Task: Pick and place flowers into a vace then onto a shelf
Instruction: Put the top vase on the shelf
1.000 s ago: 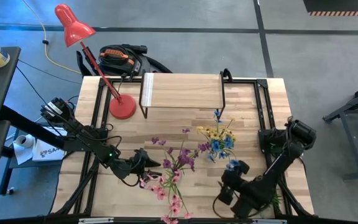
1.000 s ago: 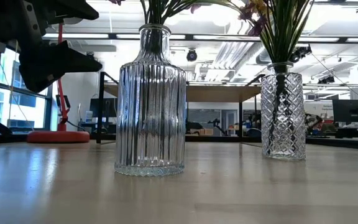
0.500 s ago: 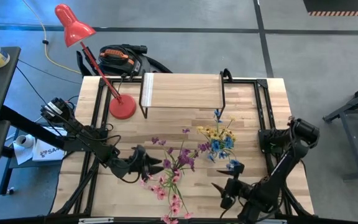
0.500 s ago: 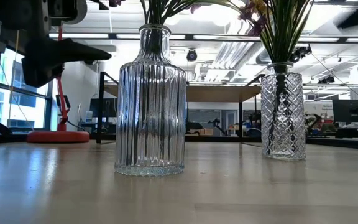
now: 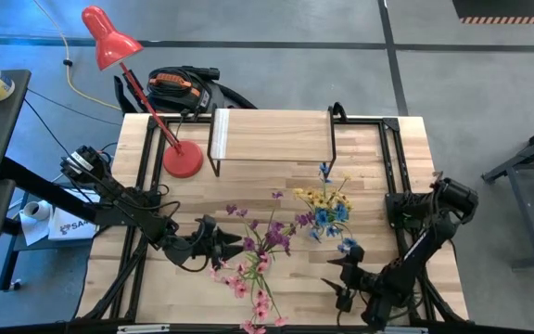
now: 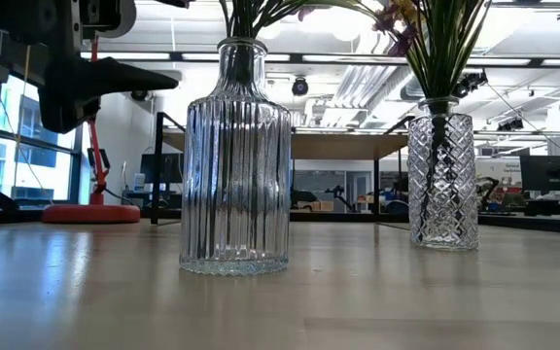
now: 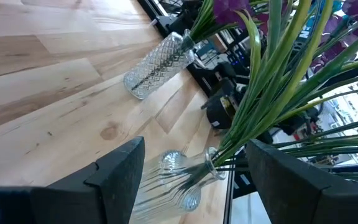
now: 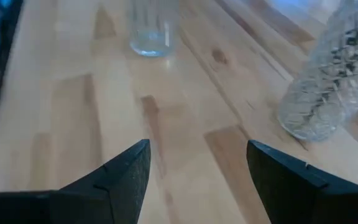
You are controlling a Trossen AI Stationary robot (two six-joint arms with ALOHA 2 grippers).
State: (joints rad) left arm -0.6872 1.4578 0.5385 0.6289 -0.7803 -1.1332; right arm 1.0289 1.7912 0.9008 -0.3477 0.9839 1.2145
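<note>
R gripper low at the table's near edge, fingers apart, holding nothing. L gripper spread wide just beside the ribbed vase w/ purple & pink flowers. Diamond vase holds blue/yellow ones. Shelf at far edge.

The left tool stands spread, its fingers flanking a ribbed glass vase holding green stems. Farther ahead, a diamond-cut vase stands on the bench.
</note>
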